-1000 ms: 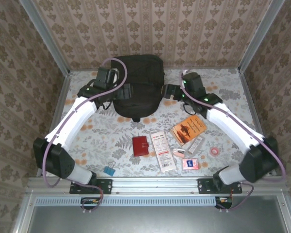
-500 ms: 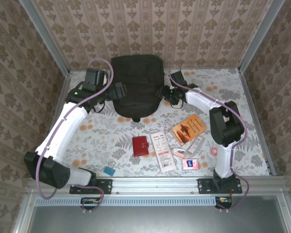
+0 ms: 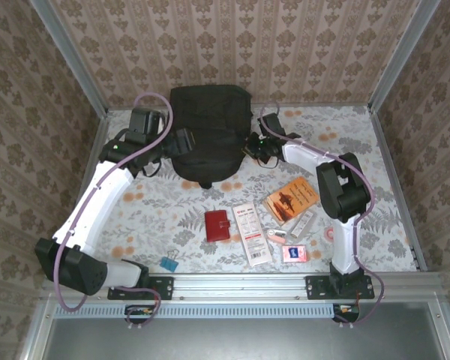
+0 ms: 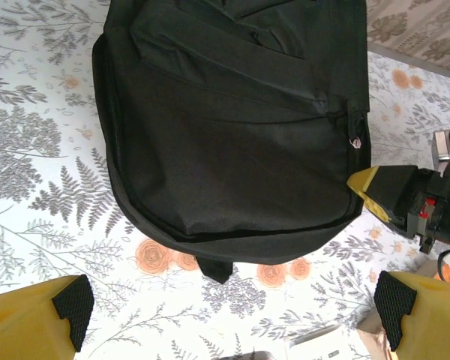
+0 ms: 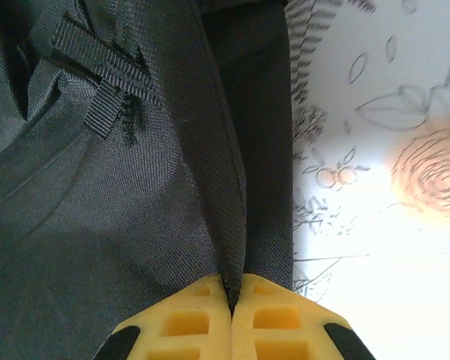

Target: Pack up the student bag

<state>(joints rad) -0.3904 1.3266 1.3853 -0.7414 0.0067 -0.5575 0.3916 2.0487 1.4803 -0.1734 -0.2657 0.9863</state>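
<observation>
Student bag (image 3: pixel 210 131) lay at the table's (image 3: pixel 165 202) far edge: soft, floppy, probably light. My right gripper (image 5: pixel 230 291) pinched its side seam, a fair hold, I judged; my left gripper (image 4: pixel 232 300) hovered open at its other side.

Top of student bag (image 4: pixel 232 135) beyond edge

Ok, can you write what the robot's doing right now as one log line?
right gripper: shut on student bag side seam | left gripper: open, beside bag | red wallet: on table
</observation>
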